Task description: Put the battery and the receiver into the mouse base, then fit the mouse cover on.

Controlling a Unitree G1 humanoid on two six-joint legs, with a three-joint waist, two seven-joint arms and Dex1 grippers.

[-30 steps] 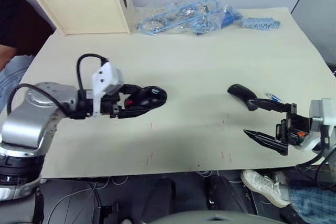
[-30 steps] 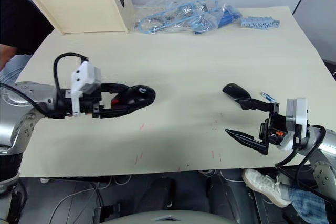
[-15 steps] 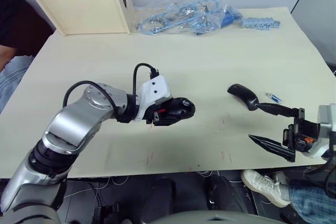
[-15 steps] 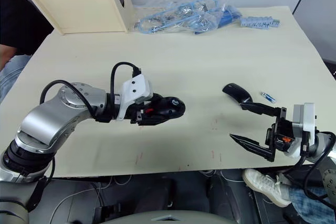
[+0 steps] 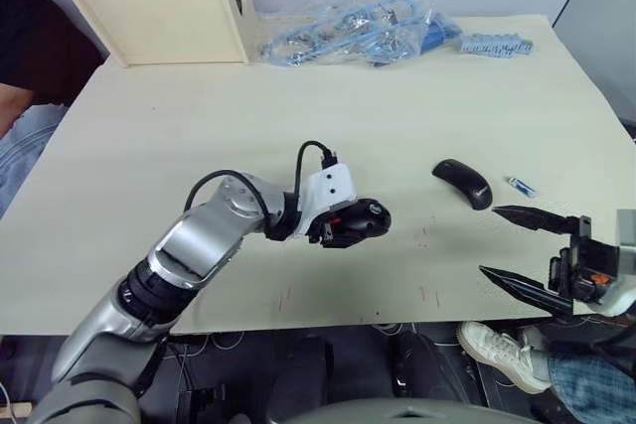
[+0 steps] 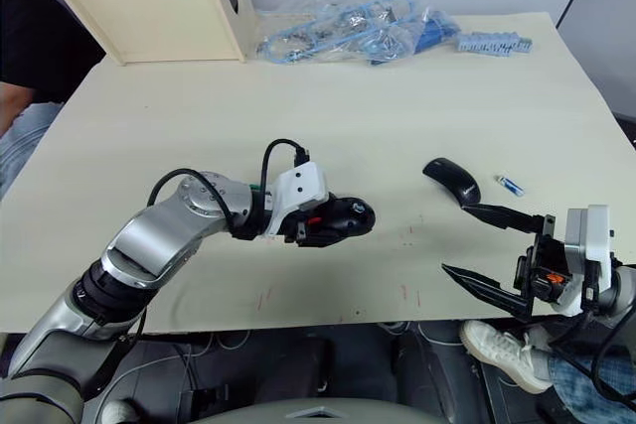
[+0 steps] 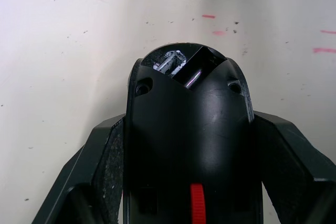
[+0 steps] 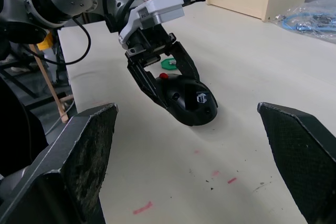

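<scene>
My left gripper is shut on the mouse base, a black body with a red wheel, held low over the middle of the table. In the left wrist view the base's inner compartment is exposed at its far end, with a finger on each side. The glossy black mouse cover lies on the table to the right. Just right of the cover lies the battery. My right gripper is open and empty, near the front right edge, short of the cover. The receiver is out of view.
Wooden boxes stand at the back left. A clear bag of blue parts and a blue strip lie along the back. A small green disc lies on the table behind the left gripper. A person's shoe is below the front right edge.
My left arm has carried the mouse base rightward to the table's middle. My right gripper has drawn back toward the front right edge, away from the cover, still open.
</scene>
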